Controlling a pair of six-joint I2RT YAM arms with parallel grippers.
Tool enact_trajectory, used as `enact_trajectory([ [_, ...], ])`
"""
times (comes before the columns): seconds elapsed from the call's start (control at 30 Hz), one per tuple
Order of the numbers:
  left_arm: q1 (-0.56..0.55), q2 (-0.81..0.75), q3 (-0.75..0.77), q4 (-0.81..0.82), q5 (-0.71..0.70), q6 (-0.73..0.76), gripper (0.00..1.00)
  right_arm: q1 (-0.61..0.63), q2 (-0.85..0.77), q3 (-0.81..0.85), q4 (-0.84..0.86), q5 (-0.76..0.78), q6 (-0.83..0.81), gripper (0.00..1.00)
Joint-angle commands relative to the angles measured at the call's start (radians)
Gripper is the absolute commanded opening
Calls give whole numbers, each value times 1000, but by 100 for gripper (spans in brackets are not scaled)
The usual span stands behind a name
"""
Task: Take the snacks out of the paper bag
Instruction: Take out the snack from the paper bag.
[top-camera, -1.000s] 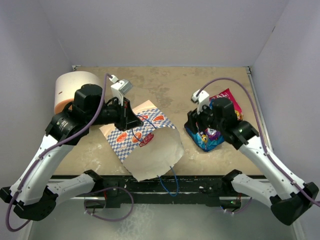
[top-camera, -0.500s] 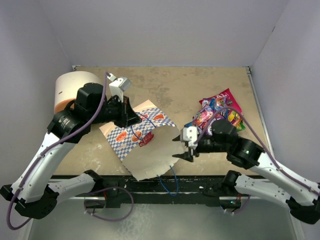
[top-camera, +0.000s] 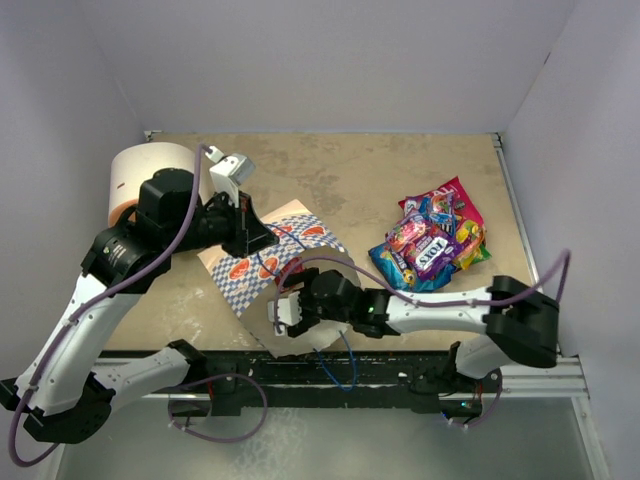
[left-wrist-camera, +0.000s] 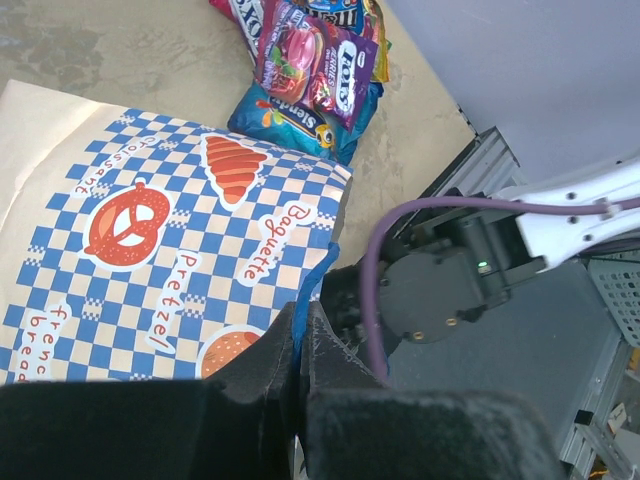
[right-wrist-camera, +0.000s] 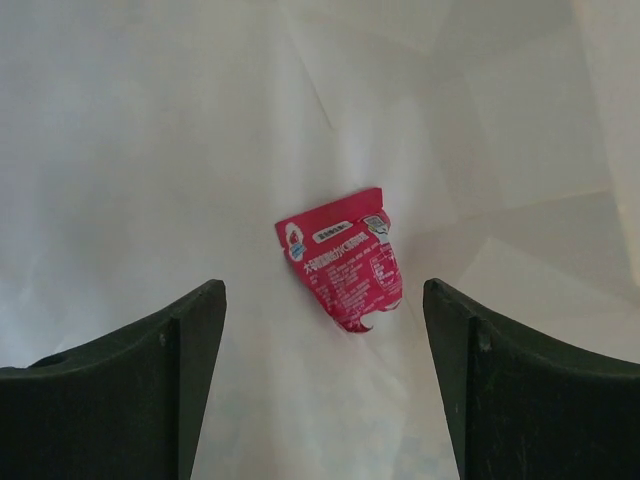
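Observation:
The paper bag (top-camera: 262, 262), blue-and-white checkered, lies on its side on the table. My left gripper (left-wrist-camera: 298, 335) is shut on its thin blue cord handle (left-wrist-camera: 318, 285) and holds the mouth up. My right gripper (top-camera: 284, 310) reaches into the bag's mouth. In the right wrist view it (right-wrist-camera: 320, 294) is open, and a red snack packet (right-wrist-camera: 345, 268) lies on the cream-white inside just ahead of its fingers, untouched. A pile of snacks (top-camera: 432, 243) in blue, purple, pink and yellow lies on the table to the right, and it also shows in the left wrist view (left-wrist-camera: 312, 68).
A white-and-orange cylinder (top-camera: 140, 175) stands at the back left behind my left arm. The right arm (top-camera: 440, 305) stretches low along the table's near edge. A second blue cord handle (top-camera: 345, 365) hangs over the front edge.
My right arm has left the snack pile, swung left along the near edge and entered the bag's mouth, its jaws spreading wider. The left gripper kept its hold on the handle.

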Motion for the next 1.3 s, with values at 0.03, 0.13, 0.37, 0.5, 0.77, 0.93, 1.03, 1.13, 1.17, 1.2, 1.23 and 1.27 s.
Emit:
enact_trajectory([
  [0.03, -3, -18, 25, 60, 28, 43, 0, -6, 159, -17, 443, 173, 78, 82],
  [0.13, -4, -14, 25, 80, 31, 41, 0, -6, 256, -15, 596, 238, 183, 82],
  [0.37, -4, 2, 36, 81, 47, 35, 0, -13, 447, 17, 837, 364, 310, 91],
  [0.5, -3, 9, 41, 52, 64, 40, 0, -27, 509, 45, 871, 430, 414, 95],
  [0.77, -3, 1, 41, 19, 70, 38, 0, -65, 579, 79, 886, 466, 569, 100],
  [0.93, -3, -3, 51, -2, 70, 37, 0, -97, 604, 106, 832, 506, 717, 99],
  [1.03, -4, -5, 51, -11, 66, 37, 0, -111, 629, 132, 764, 512, 783, 100],
  [1.13, -4, -5, 53, -17, 64, 39, 0, -117, 653, 152, 693, 515, 837, 99],
  [1.17, -4, -4, 56, -19, 63, 41, 0, -116, 656, 149, 688, 508, 848, 98],
  [1.2, -4, -2, 59, -20, 61, 43, 0, -116, 660, 143, 688, 497, 852, 96],
  [1.23, -3, 2, 62, -22, 59, 45, 0, -117, 663, 137, 687, 488, 855, 95],
  [1.27, -4, 3, 62, -24, 57, 48, 0, -116, 664, 130, 685, 480, 860, 92],
])
